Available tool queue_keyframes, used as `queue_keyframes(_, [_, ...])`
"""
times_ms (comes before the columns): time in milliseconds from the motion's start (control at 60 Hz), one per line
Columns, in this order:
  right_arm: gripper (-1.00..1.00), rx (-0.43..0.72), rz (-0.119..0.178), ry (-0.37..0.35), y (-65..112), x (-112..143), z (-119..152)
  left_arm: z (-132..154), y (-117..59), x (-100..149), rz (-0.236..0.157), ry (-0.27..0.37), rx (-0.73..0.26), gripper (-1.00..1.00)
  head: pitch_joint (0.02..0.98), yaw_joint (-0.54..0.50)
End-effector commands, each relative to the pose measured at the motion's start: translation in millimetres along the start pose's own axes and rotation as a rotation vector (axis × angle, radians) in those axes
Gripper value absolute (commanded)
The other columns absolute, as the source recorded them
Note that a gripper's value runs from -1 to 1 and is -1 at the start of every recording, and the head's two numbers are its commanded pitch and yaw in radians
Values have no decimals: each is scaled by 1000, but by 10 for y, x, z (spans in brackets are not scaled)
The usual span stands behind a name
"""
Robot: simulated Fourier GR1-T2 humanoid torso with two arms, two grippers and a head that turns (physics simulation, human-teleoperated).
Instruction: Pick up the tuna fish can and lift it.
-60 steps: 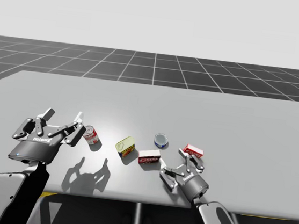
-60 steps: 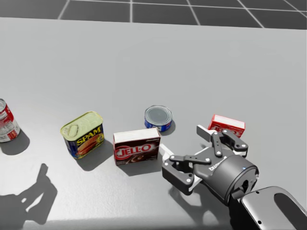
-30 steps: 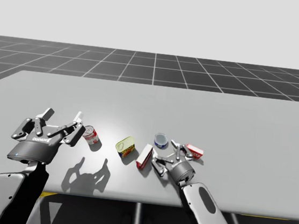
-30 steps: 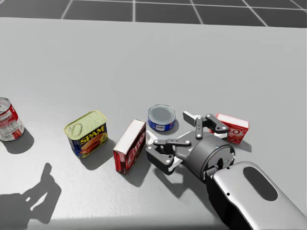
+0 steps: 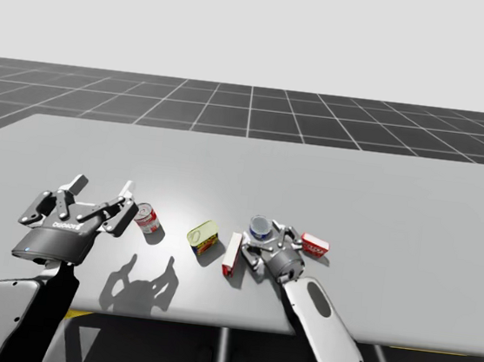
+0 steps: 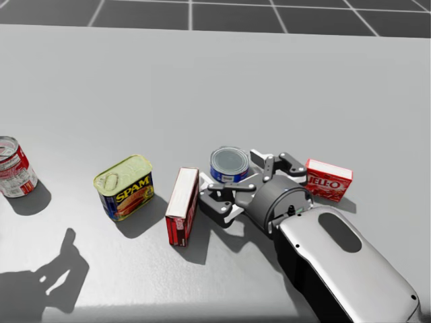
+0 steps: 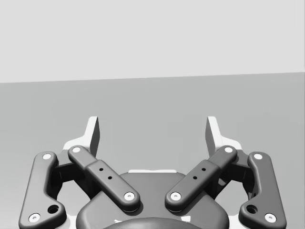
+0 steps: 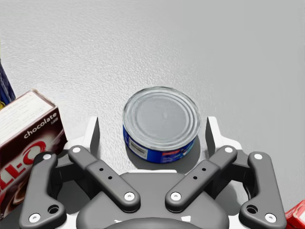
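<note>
My right gripper (image 8: pixel 152 132) stands wide open, holding nothing. Its fingers straddle the tuna fish can (image 6: pixel 229 163), at the head view's centre, likely so that closing pinches its wall. A dark red box (image 6: pixel 182 205) stands on edge just left, close beside one finger. My left gripper (image 7: pixel 152 133) hangs open — apparently idle — lower left in the high view. Plain grey table (image 5: pixel 398 190); dark gridded floor (image 5: pixel 251 103) beyond.

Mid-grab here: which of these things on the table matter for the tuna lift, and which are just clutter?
In the job:
short blue tuna can
right gripper, jaws open on either side of it

Lying about:
dark red box, on edge beside the right gripper
small red box
yellow-topped rectangular tin
red and white round can
left gripper, open, idle
</note>
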Motion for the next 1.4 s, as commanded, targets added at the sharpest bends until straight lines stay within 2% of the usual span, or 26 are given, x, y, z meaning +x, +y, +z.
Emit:
queue_keyframes(17, [-1000, -23, -3, 7, -51, -3, -96, 1, -1, -1, 0, 1, -1, -1000, 812, -79])
queue_keyframes(300, [-1000, -17, -25, 11, -71, 4, -201, -1, -4, -2, -2, 2, -2, -1000, 808, -77])
queue_keyframes(383, [-1000, -17, -23, 12, -60, -5, -225, -3, -6, -4, -3, 4, -2, -1000, 804, -79])
queue_keyframes(417, [-1000, -11, -17, 13, -57, -9, -224, -1, -7, -5, -3, 4, -2, -1000, 803, -79])
queue_keyframes(450, [-1000, -2, 3, 15, -58, -20, -223, -2, -8, -6, -3, 5, -3, -1000, 800, -80])
queue_keyframes(483, [-955, -1, -2, 20, -57, -20, -214, -2, -9, -7, -4, 5, -3, -1000, 797, -80])
queue_keyframes(500, [-72, -1, -7, 20, -55, -27, -203, -2, -9, -7, -4, 6, -3, -1000, 794, -80])
queue_keyframes(517, [292, -2, -8, 20, -56, -31, -203, -2, -10, -7, -4, 6, -3, -1000, 794, -81])
queue_keyframes(533, [789, -3, -7, 21, -57, -34, -201, -2, -11, -7, -4, 6, -4, -1000, 793, -81])
queue_keyframes(550, [983, -4, -7, 22, -59, -41, -198, -2, -11, -7, -4, 6, -4, -1000, 790, -81])
queue_keyframes(683, [1000, -8, -7, 27, -67, -72, -187, -1, -16, -10, -5, 6, -4, -1000, 753, -77])
queue_keyframes(1050, [976, -8, -5, 16, -94, -63, -158, 1, -34, -21, -8, 8, -9, -1000, 497, -75])
queue_keyframes(1217, [978, -5, -7, 9, -101, -62, -147, 5, -37, -26, -8, 10, -12, -1000, 468, -82])
queue_keyframes(1400, [979, -4, -9, -35, -99, 109, -58, 8, -30, -21, -4, 9, -11, -1000, 464, -84])
